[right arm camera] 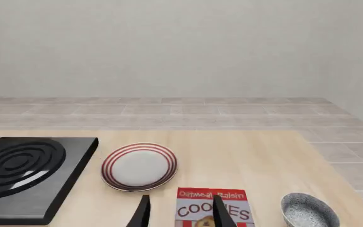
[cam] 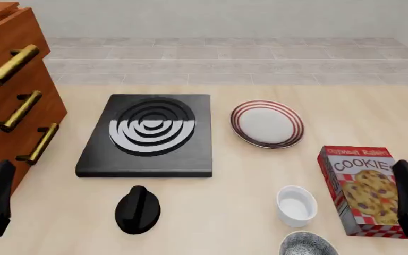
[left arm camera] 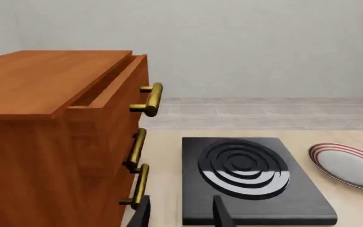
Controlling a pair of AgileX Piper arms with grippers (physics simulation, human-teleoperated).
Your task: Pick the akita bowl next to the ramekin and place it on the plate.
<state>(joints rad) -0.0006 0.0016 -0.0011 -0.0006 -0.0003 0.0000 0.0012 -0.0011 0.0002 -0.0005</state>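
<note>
- The speckled bowl (cam: 309,245) sat at the near table edge, just beside the white ramekin (cam: 296,205) and apart from it.
- The plate (cam: 267,123) lay farther back, bare, right of the black burner (cam: 147,134).
- A cookie box (cam: 360,189) stood right of the ramekin.
- The left gripper (left arm camera: 180,213) and right gripper (right arm camera: 179,212) were spread, holding nothing.

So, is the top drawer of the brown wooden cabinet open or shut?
Open slightly. In the left wrist view the front of the brown wooden cabinet's top drawer stands out from the body, showing a dark gap behind it.
</note>
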